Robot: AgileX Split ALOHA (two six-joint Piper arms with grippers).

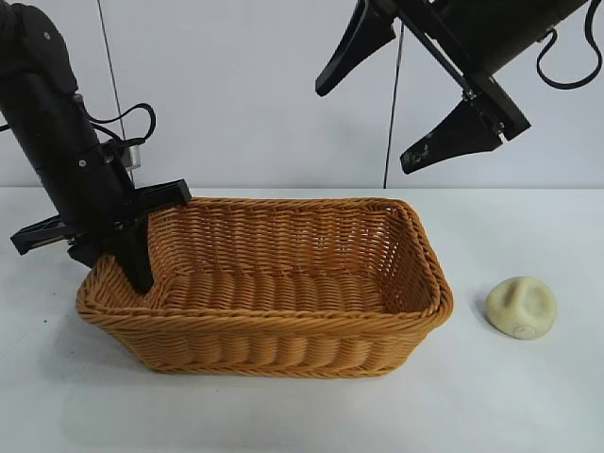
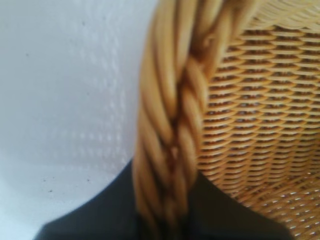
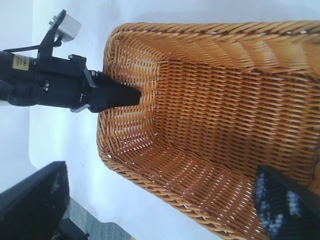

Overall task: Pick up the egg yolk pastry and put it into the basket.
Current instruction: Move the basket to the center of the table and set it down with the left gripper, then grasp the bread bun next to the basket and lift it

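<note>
While the left gripper [image 1: 137,255] at the left of the exterior view has its fingers closed astride the braided rim of the basket [image 1: 311,326] — one inside the wall, one outside — the egg yolk pastry [image 1: 522,307] lies untouched on the table [image 1: 528,406] at the lower right, just beside the basket's right end. The right gripper [image 1: 406,99] hangs at the upper right with fingers spread wide and empty, so the pick looks to be its job. It should drop straight over the dome and close gently on the soft sides — the left letting go of the basket first.
</note>
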